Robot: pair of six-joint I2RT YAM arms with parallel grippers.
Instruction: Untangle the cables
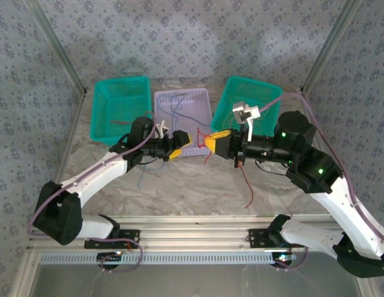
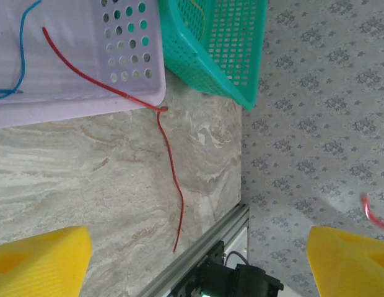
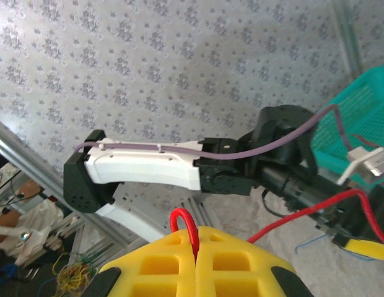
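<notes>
- Your right claw (image 3: 197,250) is clamped shut on a red cable (image 3: 191,230) — a small loop of it stands up from between the yellow fingers (image 3: 161,266). A red length also trails off to the right in the right wrist view.
- Seen from above, that claw sits just off the near right corner of the lavender basket (image 1: 183,93). It faces your left claw (image 1: 182,143) tip to tip, but is held much higher.
- Your left claw stands wide open with nothing between its fingers. In the left wrist view they sit apart in the two bottom corners.
- A red strand (image 2: 170,161) leaves the lavender basket, crosses its rim at the corner and lies on the marbled worktop (image 2: 68,185). Its free end rests near the metal rail at the edge.
- You cannot tell from these views whether that strand and the gripped red cable are one and the same.
- Blue cables (image 1: 173,111) lie loose inside the lavender basket. One more blue length (image 1: 142,176) trails over the worktop beside the left arm (image 1: 99,173).
- Two teal baskets flank the lavender one — the left teal basket (image 1: 121,80) and the right teal basket (image 1: 254,80).
</notes>
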